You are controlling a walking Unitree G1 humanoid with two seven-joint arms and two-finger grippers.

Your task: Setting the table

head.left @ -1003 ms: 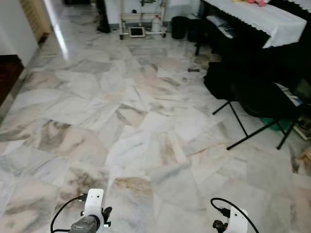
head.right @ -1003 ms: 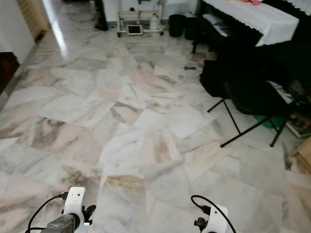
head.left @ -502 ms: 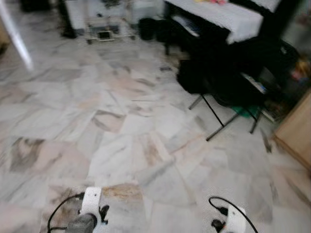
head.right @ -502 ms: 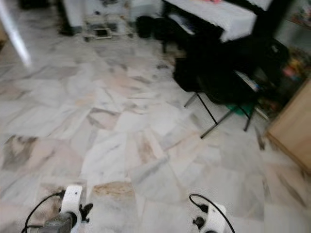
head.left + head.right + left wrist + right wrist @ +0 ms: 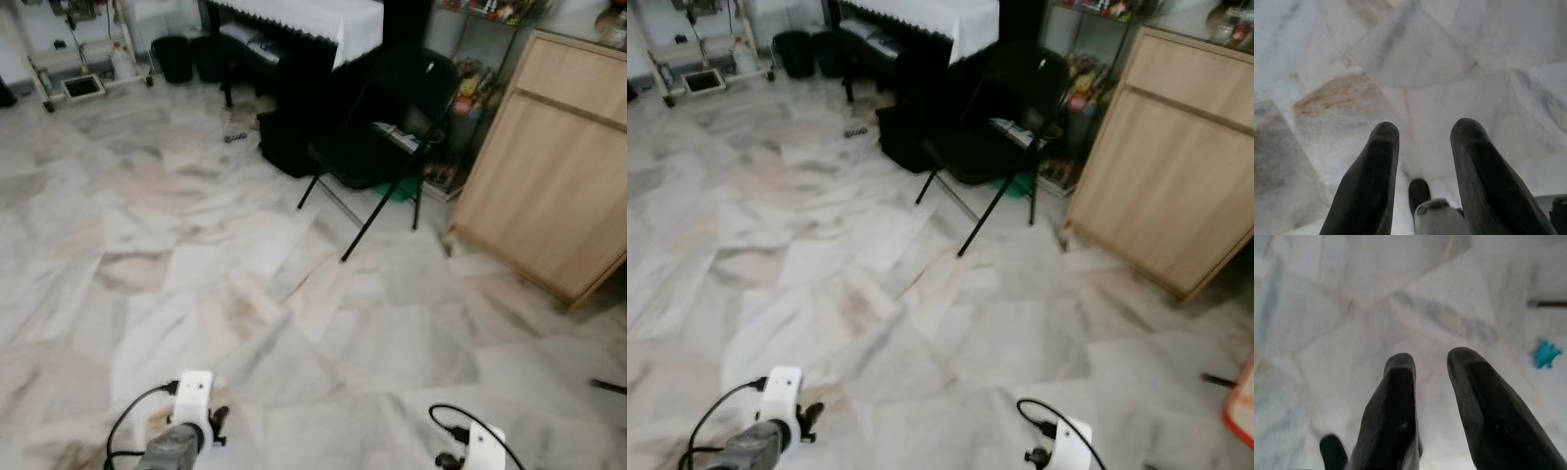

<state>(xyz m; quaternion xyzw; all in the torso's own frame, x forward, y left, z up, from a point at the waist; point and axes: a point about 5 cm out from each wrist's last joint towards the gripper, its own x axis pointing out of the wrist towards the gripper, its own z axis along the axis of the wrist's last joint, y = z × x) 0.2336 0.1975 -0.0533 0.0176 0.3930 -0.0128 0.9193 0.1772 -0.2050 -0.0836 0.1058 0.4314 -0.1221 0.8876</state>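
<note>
Both arms hang low at the bottom of the eye views, the left wrist (image 5: 186, 431) and the right wrist (image 5: 477, 450) over marble floor. In the left wrist view my left gripper (image 5: 1425, 134) is open, its black fingers (image 5: 1382, 161) apart with bare floor between them. In the right wrist view my right gripper (image 5: 1432, 362) is open too and holds nothing. A dark table under a white lace cloth (image 5: 313, 15) stands at the back.
A black folding chair (image 5: 387, 127) stands before that table, with a light wooden cabinet (image 5: 558, 166) to its right. Black bins (image 5: 176, 57) and a white cart (image 5: 78, 59) sit far back left. A small teal thing (image 5: 1546, 354) lies on the floor near my right gripper.
The camera has swung to the right: the chair and table slid leftward in the picture and the wooden cabinet came into sight. Both arms hang as before.
</note>
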